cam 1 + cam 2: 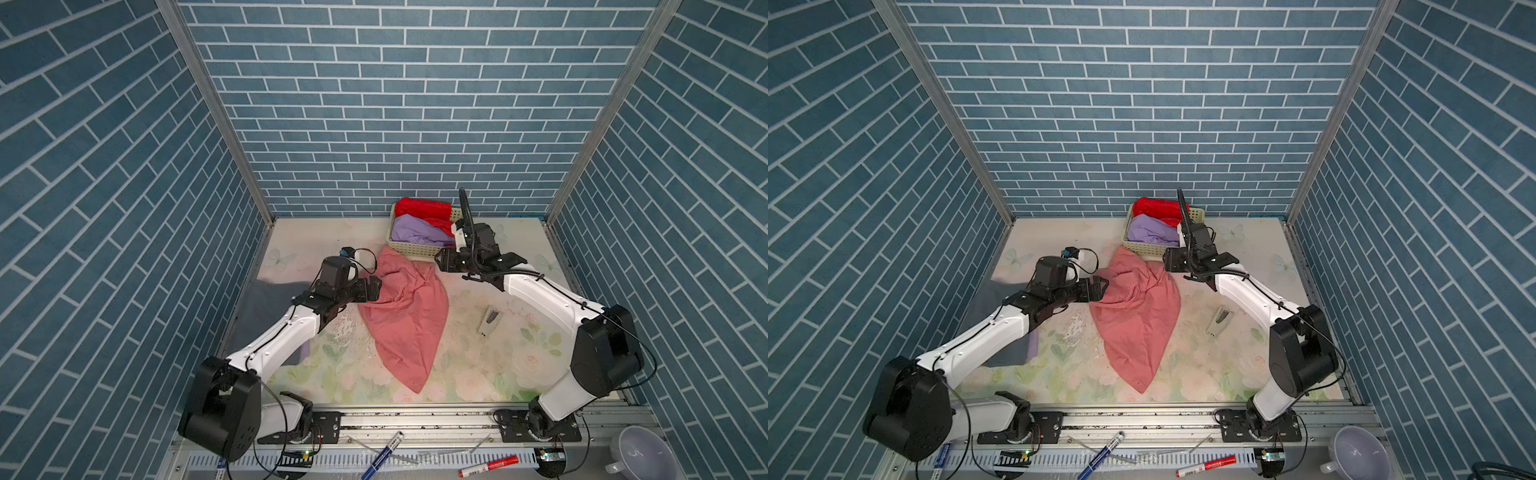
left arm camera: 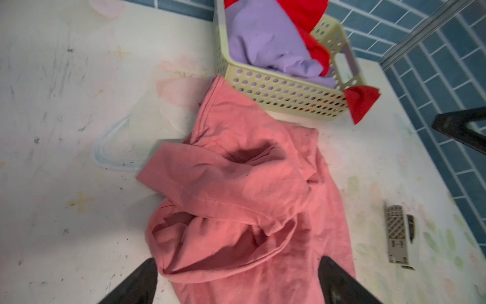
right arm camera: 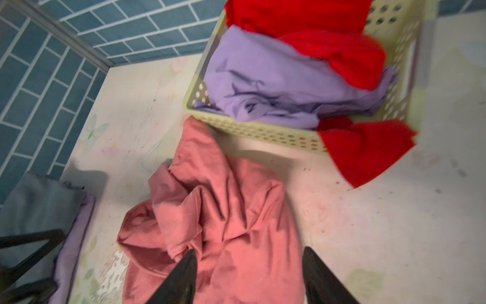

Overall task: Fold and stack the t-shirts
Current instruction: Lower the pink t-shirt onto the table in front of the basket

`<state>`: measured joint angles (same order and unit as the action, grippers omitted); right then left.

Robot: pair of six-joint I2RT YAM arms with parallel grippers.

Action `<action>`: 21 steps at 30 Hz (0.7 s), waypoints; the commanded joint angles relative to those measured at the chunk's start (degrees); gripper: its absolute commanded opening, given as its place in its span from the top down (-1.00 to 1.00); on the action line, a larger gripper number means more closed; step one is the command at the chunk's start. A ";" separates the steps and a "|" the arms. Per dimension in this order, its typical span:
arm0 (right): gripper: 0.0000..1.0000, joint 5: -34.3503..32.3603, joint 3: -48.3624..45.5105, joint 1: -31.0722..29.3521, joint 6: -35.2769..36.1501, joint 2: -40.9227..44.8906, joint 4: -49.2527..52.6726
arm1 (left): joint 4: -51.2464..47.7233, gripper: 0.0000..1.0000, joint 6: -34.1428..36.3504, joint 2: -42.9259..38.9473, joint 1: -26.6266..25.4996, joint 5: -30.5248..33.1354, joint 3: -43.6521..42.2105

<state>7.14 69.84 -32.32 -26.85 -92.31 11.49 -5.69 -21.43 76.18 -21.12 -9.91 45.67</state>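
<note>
top views: your salmon pink t-shirt [image 1: 409,320] lay crumpled in the middle of the floral desk [image 1: 478,374], its far tip against the front wall of the cream basket [image 1: 409,251]. the lavender t-shirt [image 1: 415,232] and the red t-shirt [image 1: 422,208] were bunched up inside that basket. the grey t-shirt [image 1: 270,307] lay flat at the desk's left edge, partly under your left arm [image 1: 282,332]. your left end effector [image 1: 376,289] was at the pink shirt's left edge. your right end effector [image 1: 438,259] was just beside the shirt's far right corner, near the basket.

left wrist: the left end effector's fingers [image 2: 139,284] stood wide apart, so open, with a pink fold lying loose between them. a red corner hung out over the basket's corner.

right wrist: the right end effector's fingers [image 3: 181,276] were spread apart as well, over the pink cloth and holding nothing. the grey t-shirt sat on top of a lavender layer [image 3: 71,250].
</note>
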 commanded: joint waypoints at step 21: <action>-0.36 -3.41 33.15 -14.70 15.02 -35.15 1.10 | 3.05 -0.42 -13.27 8.22 8.57 -8.66 -8.00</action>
<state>5.41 99.35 -46.94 -15.07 -124.40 10.33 -6.22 -31.00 82.83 -12.71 -16.47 39.35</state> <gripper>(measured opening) 0.683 0.720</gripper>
